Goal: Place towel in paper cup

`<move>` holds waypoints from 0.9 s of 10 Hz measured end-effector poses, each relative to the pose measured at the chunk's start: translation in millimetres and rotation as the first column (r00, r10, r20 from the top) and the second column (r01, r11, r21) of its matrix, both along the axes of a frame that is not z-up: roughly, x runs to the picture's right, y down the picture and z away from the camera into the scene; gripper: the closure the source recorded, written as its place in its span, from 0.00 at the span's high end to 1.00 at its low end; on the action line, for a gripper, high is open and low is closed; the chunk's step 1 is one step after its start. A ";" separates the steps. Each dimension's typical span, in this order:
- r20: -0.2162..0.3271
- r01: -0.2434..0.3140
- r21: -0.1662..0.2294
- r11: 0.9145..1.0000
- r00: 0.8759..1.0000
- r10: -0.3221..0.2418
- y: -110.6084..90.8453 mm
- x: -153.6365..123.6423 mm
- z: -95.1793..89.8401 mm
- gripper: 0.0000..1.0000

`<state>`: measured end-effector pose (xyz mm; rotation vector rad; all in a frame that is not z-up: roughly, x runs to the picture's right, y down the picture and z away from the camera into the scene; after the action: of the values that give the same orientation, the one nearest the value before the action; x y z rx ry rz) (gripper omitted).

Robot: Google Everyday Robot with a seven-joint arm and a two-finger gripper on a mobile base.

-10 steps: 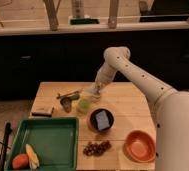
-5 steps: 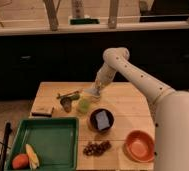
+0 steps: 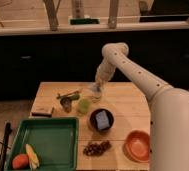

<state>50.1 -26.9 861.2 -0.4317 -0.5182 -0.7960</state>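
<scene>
While the gripper (image 3: pixel 97 88) is held low at the far side of the table (image 3: pixel 125 107), the paper cup (image 3: pixel 96 93) is seen directly beneath it.

Nearest, a green tray (image 3: pixel 50 142) is seen with an orange fruit (image 3: pixel 19 161) and a corn cob (image 3: pixel 32 156) in its front corner; grapes (image 3: pixel 96 148) and an orange bowl (image 3: pixel 138 145) are set to its right. Farther back, a black bowl (image 3: pixel 101 120) is seen with a light-blue rectangle (image 3: pixel 103 120) in it. Beyond that, a green cup (image 3: pixel 84 105) and a dark cup (image 3: pixel 66 103) are lined up, the paper cup just behind. Something pale is seen at the paper cup's rim under the gripper; whether it is the towel cannot be told.
</scene>
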 end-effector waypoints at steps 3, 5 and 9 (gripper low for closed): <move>-0.009 0.022 -0.008 1.000 1.000 -0.022 -3.6 -1.8 6.3 0.00; -0.013 0.028 -0.011 1.000 1.000 -0.028 -4.2 -2.1 8.9 0.00; -0.020 0.033 -0.020 0.999 0.999 -0.033 -2.8 -4.0 14.0 0.00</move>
<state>46.2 -29.7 875.2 -0.4669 -0.5014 -0.8179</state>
